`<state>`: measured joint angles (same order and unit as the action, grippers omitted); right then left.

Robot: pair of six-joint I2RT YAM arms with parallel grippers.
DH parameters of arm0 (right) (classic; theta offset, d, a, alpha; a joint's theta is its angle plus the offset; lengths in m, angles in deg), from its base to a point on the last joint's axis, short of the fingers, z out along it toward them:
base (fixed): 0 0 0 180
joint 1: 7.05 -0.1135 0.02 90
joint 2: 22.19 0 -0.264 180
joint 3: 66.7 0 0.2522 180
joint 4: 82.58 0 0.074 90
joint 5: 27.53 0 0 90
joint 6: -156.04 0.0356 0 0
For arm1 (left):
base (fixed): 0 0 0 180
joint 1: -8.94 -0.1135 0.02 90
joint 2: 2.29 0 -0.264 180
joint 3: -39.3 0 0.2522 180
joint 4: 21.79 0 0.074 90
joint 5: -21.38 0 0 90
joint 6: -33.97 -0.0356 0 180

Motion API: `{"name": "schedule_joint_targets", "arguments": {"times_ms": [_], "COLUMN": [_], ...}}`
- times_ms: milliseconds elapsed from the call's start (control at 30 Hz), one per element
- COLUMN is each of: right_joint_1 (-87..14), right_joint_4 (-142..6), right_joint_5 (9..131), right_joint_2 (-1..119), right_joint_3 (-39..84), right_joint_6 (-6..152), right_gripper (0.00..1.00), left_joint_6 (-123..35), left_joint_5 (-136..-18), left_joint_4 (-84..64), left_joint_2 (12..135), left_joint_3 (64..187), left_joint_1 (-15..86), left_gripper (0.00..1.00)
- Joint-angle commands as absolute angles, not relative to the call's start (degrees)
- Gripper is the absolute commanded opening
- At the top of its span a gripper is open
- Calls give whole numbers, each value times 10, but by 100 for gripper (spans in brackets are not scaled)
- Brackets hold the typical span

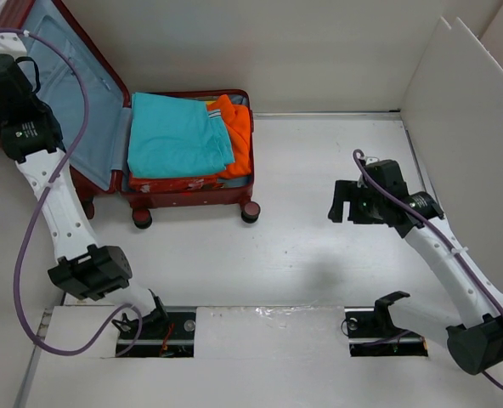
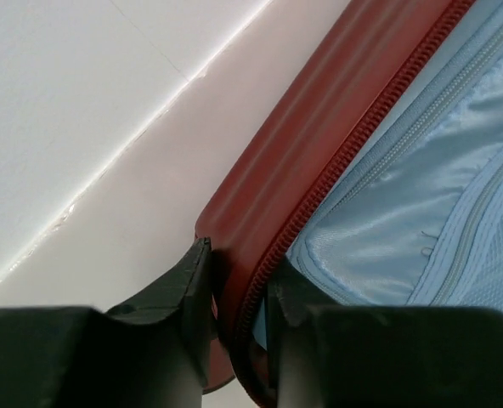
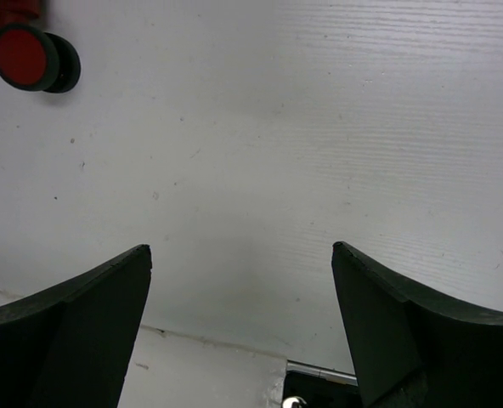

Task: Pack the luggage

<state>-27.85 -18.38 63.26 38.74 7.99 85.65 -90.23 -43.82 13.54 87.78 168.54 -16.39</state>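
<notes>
- Luggage (image 1: 192,200) lies open, far left of table (image 1: 277,246) (folded clothes (image 1: 175,136) inside).
- Left gripper (image 2: 234,293): we find its 2 fingers (image 2: 175,297) clamped on the lid rim (image 2: 319,144).
- Right gripper (image 3: 241,272): jaws apart, over table.

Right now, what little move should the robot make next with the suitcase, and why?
Probably swing the lid over toward the clothes to close the suitcase. The left tool pinches the lid's red rim, one finger on each side. The teal shirt and the orange clothes already lie folded inside, so closing looks like the next step.
</notes>
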Motion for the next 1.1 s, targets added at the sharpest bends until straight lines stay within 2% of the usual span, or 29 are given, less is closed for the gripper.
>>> {"name": "schedule_joint_targets", "arguments": {"times_ms": [0, 300, 433, 467, 500, 533, 600, 667, 700, 800, 900, 1067], "right_joint_1": [-287, -328, -342, -342, -347, -347, -347, -347, -347, -347, -336, -331], "right_joint_4": [-207, -199, -179, -179, -179, -179, -173, -173, -168, -135, -112, -111], "right_joint_5": [612, 601, 579, 579, 579, 573, 573, 567, 553, 506, 492, 490], "right_joint_2": [363, 327, 315, 315, 315, 310, 310, 305, 305, 305, 305, 294], "right_joint_3": [92, 63, 63, 58, 58, 58, 52, 45, 45, 45, 51, 61], "right_joint_6": [874, 927, 947, 947, 947, 954, 961, 975, 980, 1000, 1019, 1019], "right_gripper": [91, 91, 91, 92, 92, 93, 95, 95, 96, 98, 99, 99], "left_joint_6": [-834, -769, -751, -745, -757, -769, -799, -842, -855, -871, -827, -813], "left_joint_5": [-520, -521, -587, -598, -611, -634, -641, -631, -631, -654, -739, -766], "left_joint_4": [159, 195, 243, 250, 260, 278, 295, 301, 301, 310, 338, 338], "left_joint_2": [829, 819, 864, 871, 876, 882, 882, 858, 846, 830, 857, 879], "left_joint_3": [1677, 1666, 1666, 1666, 1661, 1651, 1634, 1598, 1585, 1580, 1651, 1697], "left_joint_1": [-110, 197, 319, 374, 406, 478, 560, 653, 748, 880, 892, 897], "left_gripper": [0, 0, 0, 0, 17, 58, 77, 100, 100, 100, 100, 100]}}
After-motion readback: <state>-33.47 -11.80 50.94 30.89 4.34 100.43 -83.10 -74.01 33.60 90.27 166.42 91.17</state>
